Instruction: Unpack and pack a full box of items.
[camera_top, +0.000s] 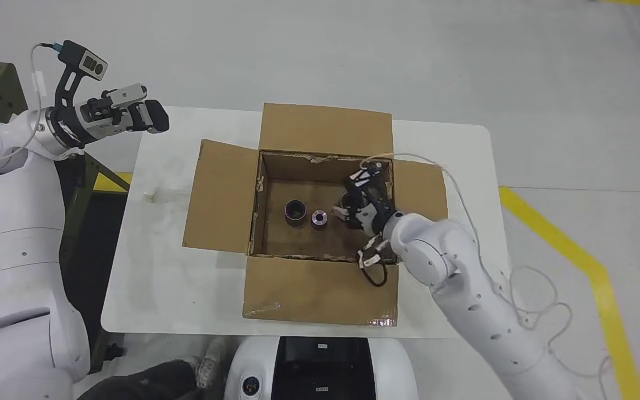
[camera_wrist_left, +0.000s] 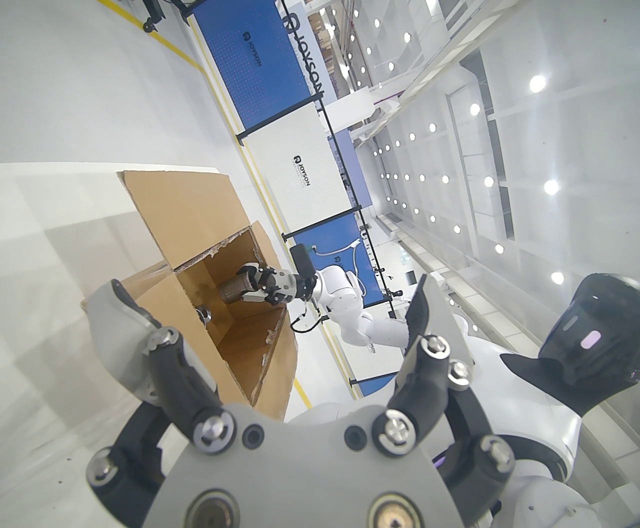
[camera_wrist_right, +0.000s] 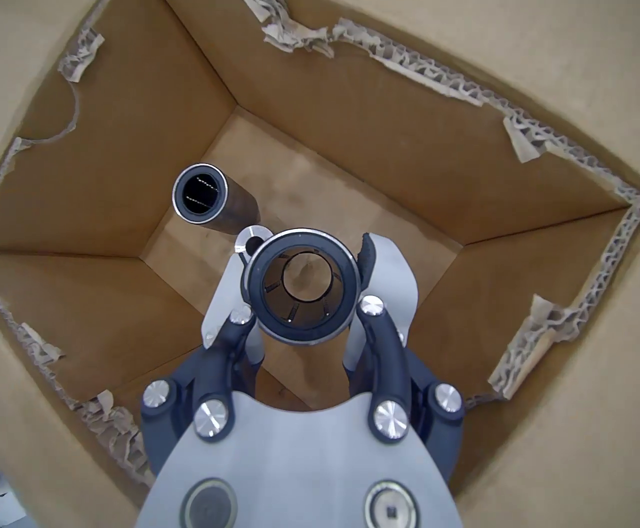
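Observation:
An open cardboard box (camera_top: 325, 128) sits mid-table with its flaps folded out. My right gripper (camera_top: 352, 207) is down inside it, shut on a hollow metal cylinder (camera_wrist_right: 303, 292) held by its sides; the left wrist view shows the same cylinder (camera_wrist_left: 234, 290) lifted inside the box. On the box floor a second dark cylinder (camera_wrist_right: 206, 198) stands upright, with a small silver ring piece (camera_wrist_right: 253, 240) beside it. These two lie left of the gripper in the top view: cylinder (camera_top: 296, 211), ring (camera_top: 320, 216). My left gripper (camera_top: 157, 115) hangs open and empty beyond the table's far left corner.
The white table (camera_top: 160, 265) has bare room left of the box and along its right side. The box walls (camera_wrist_right: 350, 125) have torn, ragged upper edges close around my right gripper. A yellow floor line (camera_top: 560, 240) runs to the right of the table.

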